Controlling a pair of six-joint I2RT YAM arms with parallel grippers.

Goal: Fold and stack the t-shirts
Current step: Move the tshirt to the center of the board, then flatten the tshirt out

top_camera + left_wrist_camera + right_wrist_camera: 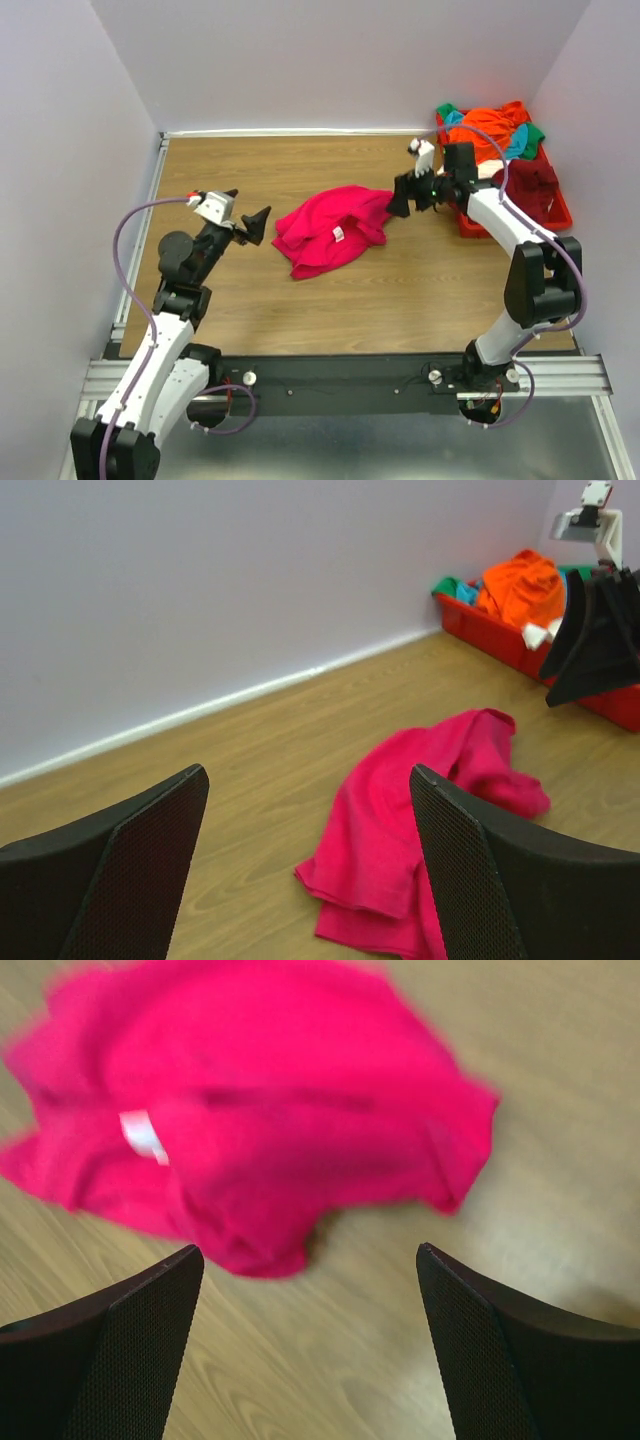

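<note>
Wood table (pixel 300 180) fills the top view, and that's one view where I get both arms at once.

Red bin (pixel 556 205) sits on the outer side of the right gripper (pixel 400 200), just behind its wrist. It's heaped: orange t-shirt (pixel 490 125) on top, teal t-shirt (pixel 515 145) and green t-shirt (pixel 447 110) poking out at the edges, darker maroon cloth (pixel 530 185) at the near end. Left wrist also catches the bin with the right fingers in front of it. Right wrist doesn't see the bin at all.

Magenta t-shirt (pixel 330 232) lies crumpled on the table between the two grippers. It's just ahead of the right fingertips; I can't tell if they touch it. It's ahead of the left gripper (pixel 245 210), clearly apart.

Both jaws are spread wide with nothing between them, confirmed in each wrist view.

White tag (pixel 142 1135) on the magenta shirt shows in right wrist (blurred) and top, not in left wrist.
</note>
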